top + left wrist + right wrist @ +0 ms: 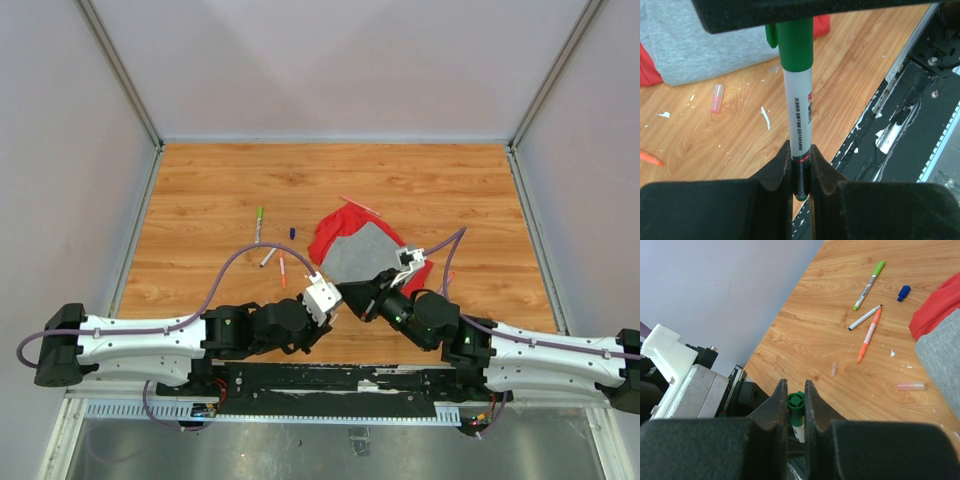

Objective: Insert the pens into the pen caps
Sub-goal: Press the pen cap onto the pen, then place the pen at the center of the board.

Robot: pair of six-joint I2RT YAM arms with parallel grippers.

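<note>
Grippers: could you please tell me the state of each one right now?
Left gripper: shut on the dark end of the green pen.
Right gripper: shut on the green cap of that same pen.

light: bright, even | shadows: soft, short | focus: top view sharp; wrist views' near foreground blurred

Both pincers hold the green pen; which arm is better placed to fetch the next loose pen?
Likely left: the loose pens lie left of the left pincer; the right pincer, holding the green pen, would cross over.
</note>
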